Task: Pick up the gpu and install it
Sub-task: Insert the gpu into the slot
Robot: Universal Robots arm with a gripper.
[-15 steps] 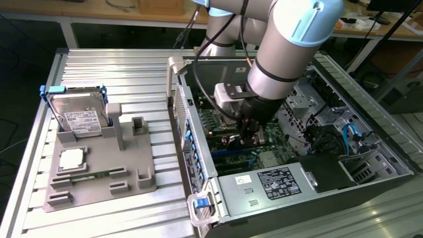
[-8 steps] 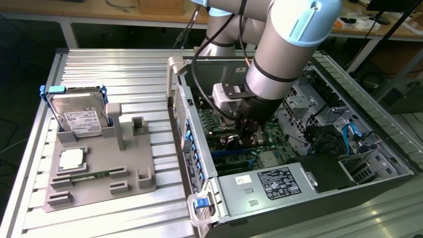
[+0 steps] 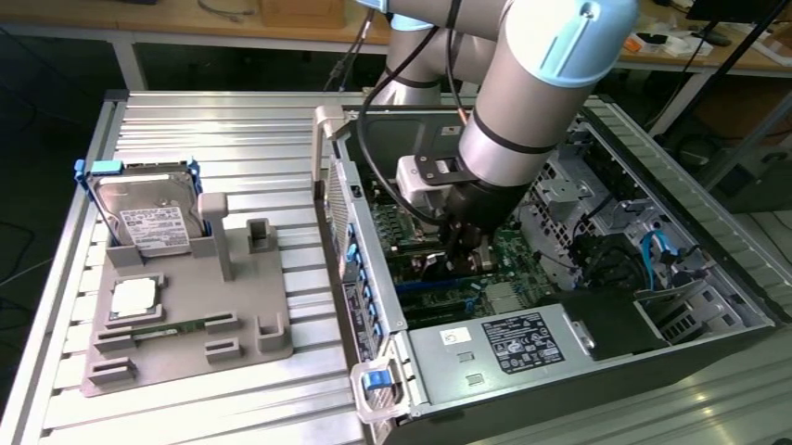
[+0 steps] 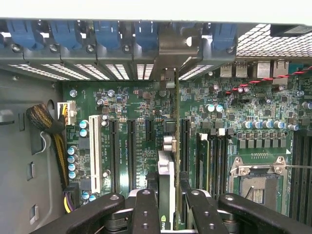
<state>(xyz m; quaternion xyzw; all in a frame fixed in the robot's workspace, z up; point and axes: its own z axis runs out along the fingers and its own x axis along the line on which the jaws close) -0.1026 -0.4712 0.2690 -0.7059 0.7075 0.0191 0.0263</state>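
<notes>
The gpu (image 4: 169,165) stands edge-on between my fingers, its thin green board upright over the motherboard (image 4: 131,97) among the black expansion slots. Its silver bracket (image 4: 171,48) meets the row of rear slot openings with blue clips. My gripper (image 4: 169,197) is shut on the card, one black finger (image 4: 146,209) on each side. In the exterior view the gripper (image 3: 465,239) reaches down into the open computer case (image 3: 743,306), low over the motherboard, and the card is mostly hidden behind it.
On the exterior view's left, a grey fixture (image 3: 185,320) carries a silver hard drive in a blue frame (image 3: 146,218), a processor chip (image 3: 134,297) and a memory stick (image 3: 161,326). Inside the case are a power supply (image 3: 507,343), a cable bundle (image 4: 44,122) and a processor socket (image 4: 258,180).
</notes>
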